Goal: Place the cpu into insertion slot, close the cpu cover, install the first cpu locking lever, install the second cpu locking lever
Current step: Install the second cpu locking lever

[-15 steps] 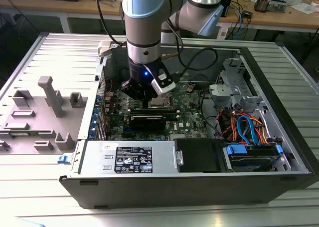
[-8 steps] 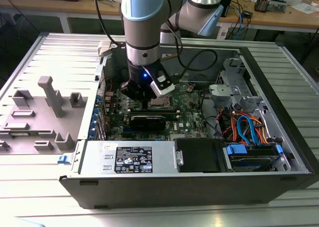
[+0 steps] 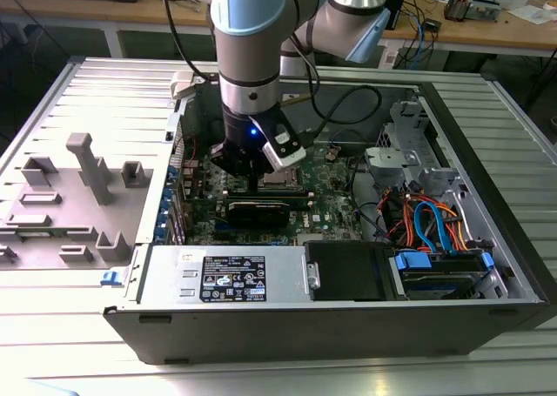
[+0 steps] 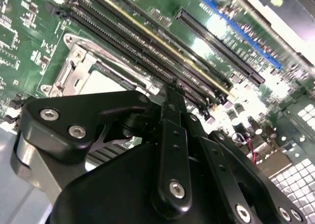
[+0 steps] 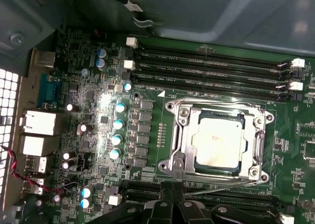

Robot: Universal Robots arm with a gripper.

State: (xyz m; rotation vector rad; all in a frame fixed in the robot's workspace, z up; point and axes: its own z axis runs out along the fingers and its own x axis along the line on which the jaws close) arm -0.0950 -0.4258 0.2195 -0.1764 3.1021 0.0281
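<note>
The cpu [image 5: 218,143] lies flat in the insertion slot, its dull silver top facing up. The cpu cover [image 5: 180,135] is down around it, and the chip shows through the cover's window. A thin wire lever [image 5: 216,102] runs along the socket's side by the memory slots. Another wire lever [image 5: 221,185] runs along the opposite side. My gripper [image 5: 174,190] is shut, its black fingertips just off the socket corner next to that second lever. In the exterior view my gripper [image 3: 252,184] is low inside the case, beside the cpu [image 3: 280,178]. In the second wrist view a black fingertip [image 4: 170,97] stands next to the cover [image 4: 74,69].
The green motherboard [image 5: 93,101] lies in an open computer case [image 3: 348,326]. Long black memory slots [image 5: 211,66] flank the socket. Capacitors [image 5: 119,123] stand close by. Cables and drive bays [image 3: 435,231] fill the exterior view's right. A grey fixture tray [image 3: 78,196] sits at its left.
</note>
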